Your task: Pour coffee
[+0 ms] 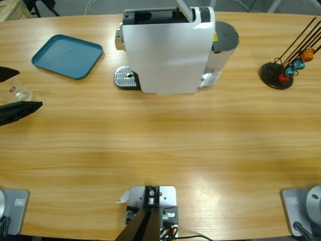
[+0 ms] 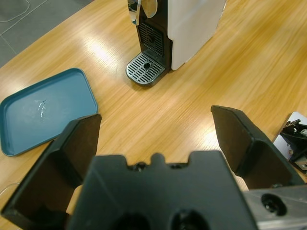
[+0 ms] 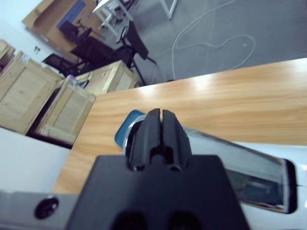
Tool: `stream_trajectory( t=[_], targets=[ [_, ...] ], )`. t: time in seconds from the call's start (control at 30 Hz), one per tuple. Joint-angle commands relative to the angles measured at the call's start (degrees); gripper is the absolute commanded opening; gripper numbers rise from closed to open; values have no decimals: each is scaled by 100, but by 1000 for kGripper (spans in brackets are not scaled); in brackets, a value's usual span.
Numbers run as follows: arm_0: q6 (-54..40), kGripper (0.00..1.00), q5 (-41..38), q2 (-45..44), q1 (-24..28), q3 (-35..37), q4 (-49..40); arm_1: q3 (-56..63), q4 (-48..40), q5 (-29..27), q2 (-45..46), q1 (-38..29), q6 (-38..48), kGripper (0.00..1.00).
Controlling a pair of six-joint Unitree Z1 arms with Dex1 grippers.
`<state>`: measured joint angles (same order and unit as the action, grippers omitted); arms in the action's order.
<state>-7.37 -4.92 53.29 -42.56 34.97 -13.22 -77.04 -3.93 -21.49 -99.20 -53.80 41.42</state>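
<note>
The white coffee machine (image 1: 168, 50) stands at the table's far middle, its metal drip grate (image 1: 125, 78) facing left. My left gripper (image 1: 29, 88) comes in at the left edge, open. A small clear cup-like thing (image 1: 16, 93) sits between its jaws in the high view. The left wrist view shows the open left gripper (image 2: 156, 115) aimed at the machine (image 2: 192, 24) and the drip grate (image 2: 145, 69), with no cup in sight. In the right wrist view my right gripper (image 3: 160, 111) is shut, just above the machine's chrome lever (image 3: 240, 163).
A teal tray (image 1: 67, 56) lies at the far left, also seen as the teal tray (image 2: 45, 110) in the left wrist view. A black capsule stand (image 1: 281, 73) with coloured capsules is at the far right. Wooden crates (image 3: 57, 105) stand beyond the table.
</note>
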Motion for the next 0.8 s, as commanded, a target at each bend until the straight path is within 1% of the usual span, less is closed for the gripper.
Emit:
stream_trajectory(
  t=[0.03,0.13,0.27,0.53,0.8],
  targets=[
    [1,1000,-97,167,-30,-1,-103,31,118,363,-785,-271,-133,0],
    [3,1000,-97,155,-24,1,-110,82,162,363,-880,-271,-135,0],
    [8,1000,-97,171,-24,20,-110,201,-85,400,-1008,-271,-161,0],
    [8,1000,-97,271,-19,98,-102,537,-247,444,-1377,-271,-214,0],
    [8,1000,-89,287,-16,98,-102,637,-152,393,-1567,-271,-293,0]
  ],
)
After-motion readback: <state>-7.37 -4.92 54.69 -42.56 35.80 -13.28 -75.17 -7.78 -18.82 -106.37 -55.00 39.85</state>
